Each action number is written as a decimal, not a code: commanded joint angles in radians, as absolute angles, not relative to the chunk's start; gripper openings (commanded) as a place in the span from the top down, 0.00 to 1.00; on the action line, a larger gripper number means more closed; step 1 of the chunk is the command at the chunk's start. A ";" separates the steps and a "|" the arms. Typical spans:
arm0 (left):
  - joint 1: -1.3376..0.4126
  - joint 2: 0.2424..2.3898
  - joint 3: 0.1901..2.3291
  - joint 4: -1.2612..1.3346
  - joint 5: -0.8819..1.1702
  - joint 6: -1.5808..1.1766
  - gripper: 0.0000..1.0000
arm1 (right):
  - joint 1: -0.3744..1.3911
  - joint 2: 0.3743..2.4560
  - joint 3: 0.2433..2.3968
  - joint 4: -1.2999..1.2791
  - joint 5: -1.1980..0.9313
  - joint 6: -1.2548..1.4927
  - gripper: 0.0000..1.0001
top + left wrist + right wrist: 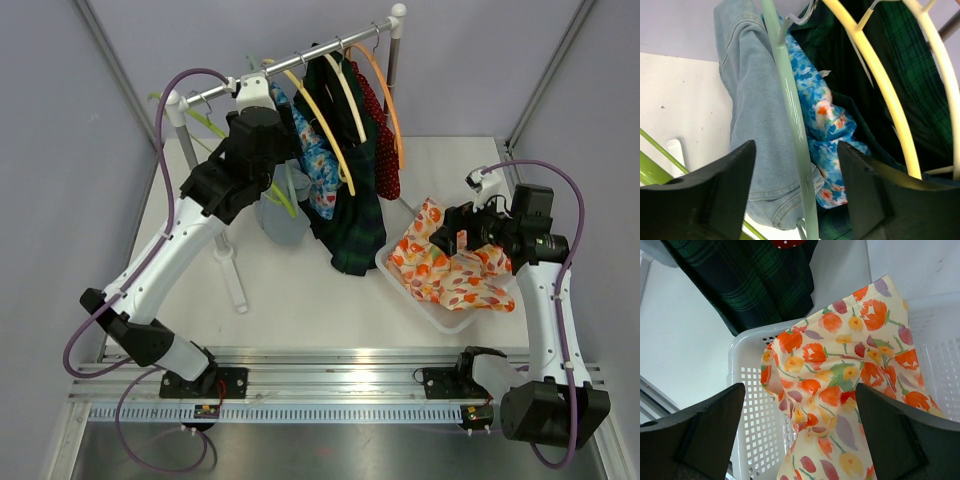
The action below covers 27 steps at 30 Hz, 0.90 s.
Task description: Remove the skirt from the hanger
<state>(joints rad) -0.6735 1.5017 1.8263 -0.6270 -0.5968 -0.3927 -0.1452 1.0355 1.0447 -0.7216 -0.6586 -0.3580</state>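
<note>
Seemingly the denim skirt is not yet off

The left gripper (796,165) has its fingers apart, straddling the green hanger (790,110). That hanger carries the denim skirt (755,115) on the rail (300,60), and nothing is clamped. The right gripper (800,405), also spread and empty, hovers over the basket (740,355), where 1 floral cloth (840,375) lies. By my reading, gripping and pulling the skirt free are both left to do.

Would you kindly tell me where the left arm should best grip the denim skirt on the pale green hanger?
I'd grip the denim skirt at its thick stitched hem low down, coming from the left arm's side with the fingers open across the fold. It hangs free there, across the pale green hanger from the blue floral garment.
</note>
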 commanded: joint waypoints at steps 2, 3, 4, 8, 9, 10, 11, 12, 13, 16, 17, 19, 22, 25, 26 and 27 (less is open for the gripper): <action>-0.678 1.517 1.824 -0.587 -0.655 -0.365 0.38 | -0.146 1.009 1.043 -0.681 -0.690 -0.345 0.00; -0.678 1.516 1.825 -0.597 -0.658 -0.361 0.38 | -0.146 1.005 1.042 -0.681 -0.690 -0.345 0.01; -0.681 1.513 1.824 -0.606 -0.658 -0.360 0.38 | -0.146 1.003 1.042 -0.683 -0.692 -0.345 0.00; -0.690 1.473 1.799 -0.615 -0.683 -0.350 0.32 | -0.144 0.996 1.039 -0.677 -0.699 -0.345 0.00; -0.690 1.460 1.778 -0.601 -0.689 -0.341 0.32 | -0.146 0.997 1.039 -0.673 -0.706 -0.341 0.01; -0.690 1.463 1.775 -0.600 -0.693 -0.338 0.32 | -0.146 0.997 1.040 -0.675 -0.710 -0.341 0.01; -0.690 1.466 1.773 -0.598 -0.695 -0.334 0.32 | -0.146 0.999 1.042 -0.675 -0.713 -0.339 0.01; -0.690 1.473 1.778 -0.600 -0.696 -0.333 0.32 | -0.146 0.999 1.043 -0.675 -0.715 -0.339 0.01; -0.690 1.494 1.781 -0.603 -0.692 -0.334 0.33 | -0.146 0.997 1.043 -0.675 -0.715 -0.337 0.00; -0.690 1.535 1.804 -0.610 -0.689 -0.334 0.37 | -0.146 0.988 1.040 -0.675 -0.707 -0.342 0.01; -0.690 1.543 1.810 -0.612 -0.693 -0.334 0.42 | -0.146 0.986 1.039 -0.675 -0.706 -0.344 0.00; -0.690 1.546 1.822 -0.604 -0.690 -0.325 0.53 | -0.146 0.977 1.034 -0.673 -0.704 -0.347 0.01; -0.690 1.546 1.859 -0.618 -0.686 -0.316 0.66 | -0.146 0.974 1.032 -0.673 -0.706 -0.348 0.01; -0.695 1.531 1.879 -0.630 -0.684 -0.305 0.86 | -0.146 0.974 1.032 -0.673 -0.712 -0.347 0.00; -0.696 1.520 1.887 -0.626 -0.687 -0.296 0.97 | -0.146 0.976 1.032 -0.675 -0.715 -0.347 0.01; -0.701 1.516 1.893 -0.624 -0.686 -0.295 1.00 | -0.146 0.974 1.032 -0.675 -0.715 -0.348 0.00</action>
